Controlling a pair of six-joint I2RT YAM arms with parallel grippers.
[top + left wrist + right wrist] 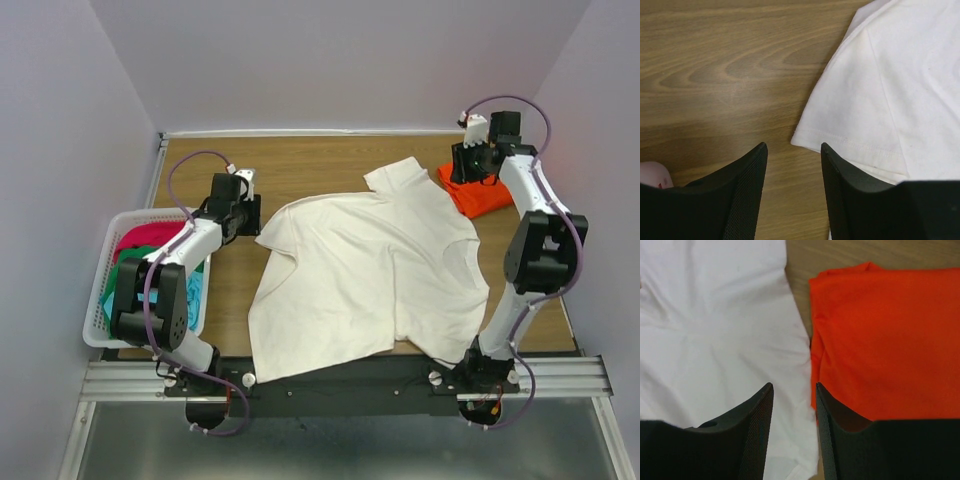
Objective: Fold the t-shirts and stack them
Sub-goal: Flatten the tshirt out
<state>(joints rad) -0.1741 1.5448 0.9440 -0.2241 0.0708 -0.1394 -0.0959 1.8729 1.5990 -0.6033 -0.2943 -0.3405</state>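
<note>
At the near edge the cream shirt [370, 270] lies spread face-down or face-up, I cannot tell which. Its side edge hangs just over the table [320, 165] lip. It is soft, matte knit with a few shallow wrinkles and no clean crease, so no fold looks started.

Left of it stands the basket [100, 300], a white plastic lattice. It holds a crimson shirt [150, 238], a green shirt [128, 258] and a blue shirt [197, 290], bunched together.

Further in, the left claw [792, 150] is released and grasps nothing. It hangs over bare wood grain, just beside the stitched hem corner. The step in hand is probably taking the hem corner and the sleeve end to fold the shirt lengthwise. For a good grip the claw should shift toward the cloth and straddle the doubled seam. That seam is the stiffest part, and thin knit elsewhere will likely slip or bunch.

Farthest, at the right, the right claw [794, 387] is also released and empty. It hangs above the line where the cream cloth touches the orange shirt [885, 340]. The orange shirt is already a flat folded block. This claw should pinch cream cloth only, well inside its edge, or the orange shirt may drag along and come unfolded. Both sides are best lifted evenly.
</note>
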